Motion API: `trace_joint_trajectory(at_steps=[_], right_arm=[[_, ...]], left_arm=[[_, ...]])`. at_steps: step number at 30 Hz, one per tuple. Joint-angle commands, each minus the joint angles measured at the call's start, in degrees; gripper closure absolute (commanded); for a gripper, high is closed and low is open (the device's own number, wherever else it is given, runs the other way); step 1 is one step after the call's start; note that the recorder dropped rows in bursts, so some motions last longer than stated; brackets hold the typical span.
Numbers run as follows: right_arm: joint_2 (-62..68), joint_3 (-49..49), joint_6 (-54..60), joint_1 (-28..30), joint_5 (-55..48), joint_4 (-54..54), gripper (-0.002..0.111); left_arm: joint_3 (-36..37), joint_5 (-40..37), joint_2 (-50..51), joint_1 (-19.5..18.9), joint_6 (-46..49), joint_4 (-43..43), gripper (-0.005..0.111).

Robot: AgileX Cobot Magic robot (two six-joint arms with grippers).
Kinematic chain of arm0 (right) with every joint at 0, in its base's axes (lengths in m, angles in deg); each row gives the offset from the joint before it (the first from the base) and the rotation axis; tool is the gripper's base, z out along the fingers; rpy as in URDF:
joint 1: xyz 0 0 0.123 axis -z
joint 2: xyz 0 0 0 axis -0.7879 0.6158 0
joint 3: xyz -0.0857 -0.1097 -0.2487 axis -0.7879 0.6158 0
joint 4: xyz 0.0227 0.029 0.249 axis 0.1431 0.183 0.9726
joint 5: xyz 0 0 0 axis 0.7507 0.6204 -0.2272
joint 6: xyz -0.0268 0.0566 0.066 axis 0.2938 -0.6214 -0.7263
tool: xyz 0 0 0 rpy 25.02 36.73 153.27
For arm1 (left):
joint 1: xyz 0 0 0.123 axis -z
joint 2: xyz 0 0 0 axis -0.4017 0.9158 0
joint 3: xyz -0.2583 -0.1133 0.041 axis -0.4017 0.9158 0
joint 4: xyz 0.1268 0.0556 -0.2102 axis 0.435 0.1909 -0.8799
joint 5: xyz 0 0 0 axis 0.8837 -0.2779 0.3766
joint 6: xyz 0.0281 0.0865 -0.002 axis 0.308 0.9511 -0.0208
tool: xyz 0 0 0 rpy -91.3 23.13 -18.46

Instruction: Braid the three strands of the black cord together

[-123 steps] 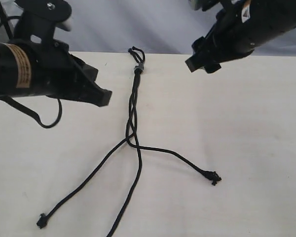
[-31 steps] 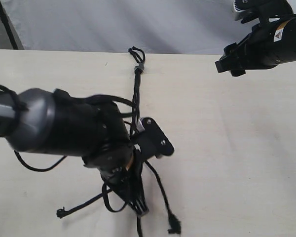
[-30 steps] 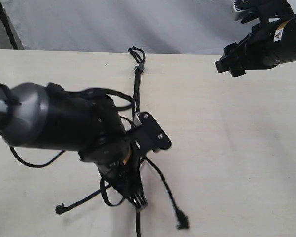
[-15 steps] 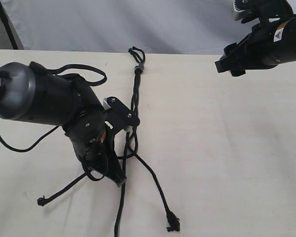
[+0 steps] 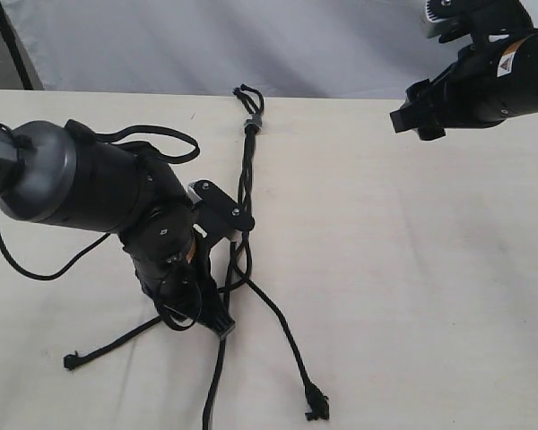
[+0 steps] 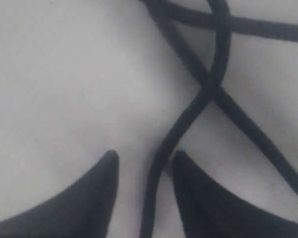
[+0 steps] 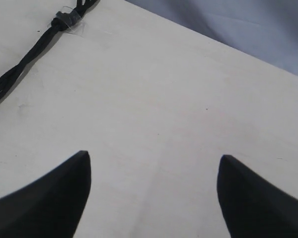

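Note:
The black cord (image 5: 245, 179) lies on the pale table, its short loops and grey band (image 5: 251, 124) at the far edge. Below the twisted stretch the three strands fan out: one runs left to a knotted tip (image 5: 70, 361), one runs straight toward the near edge (image 5: 213, 394), and one runs right to a tip (image 5: 316, 408). My left gripper (image 5: 221, 327) points down at the fan. In the left wrist view it (image 6: 145, 157) is open, its fingers either side of the middle strand (image 6: 188, 111), just below a crossing. My right gripper (image 5: 412, 116) hovers open at the far right, nothing between its fingers (image 7: 82, 173). The band (image 7: 64, 20) shows in its view.
A glossy black robot cable (image 5: 152, 136) loops over the left arm, and another (image 5: 18, 260) trails down on the left. A grey backdrop (image 5: 296, 45) rises behind the table's far edge (image 5: 359, 97).
The left arm has come down toward the fan of strands. The left strand's tip has slid further left. The right arm has moved a little to the right.

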Motion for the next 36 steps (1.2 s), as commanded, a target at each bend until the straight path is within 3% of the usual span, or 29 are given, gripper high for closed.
trace_joint_trajectory(at_steps=[1,5,9,13,16,17,21,28,36], right_arm=[[-0.40,0.15,-0.31,0.25,-0.18,1.74,0.041],[-0.40,0.15,-0.31,0.25,-0.18,1.86,0.041],[-0.40,0.15,-0.31,0.25,-0.44,5.17,0.041],[-0.40,0.15,0.30,-1.19,-1.74,10.19,0.041],[-0.40,0.15,2.05,-5.07,-1.90,10.32,0.041],[-0.40,0.15,2.05,-6.54,-1.90,10.32,0.041],[-0.40,0.04,3.45,-14.97,-0.99,10.32,0.041],[0.89,-3.52,4.54,-26.32,-7.01,10.32,0.041],[5.34,-3.80,3.98,-32.94,-13.14,10.94,0.041]], left_arm=[[-0.01,-0.53,-0.27,-0.13,-0.69,-0.30,0.048],[-0.01,-1.97,-4.76,-0.13,-0.19,0.21,0.048],[-0.01,-3.91,-14.10,-0.13,-0.26,4.35,0.056],[-0.01,-1.47,-24.78,-3.11,-1.48,6.55,0.079],[0.11,0.97,-30.86,-7.15,-1.48,6.55,0.104],[0.48,1.86,-32.54,-8.70,-1.48,6.55,0.106],[5.66,9.48,-38.84,-14.77,-2.41,6.44,0.106],[19.59,27.22,-48.96,-21.60,-2.50,6.57,0.106],[23.28,32.62,-54.33,-30.13,-4.12,5.85,0.106]])
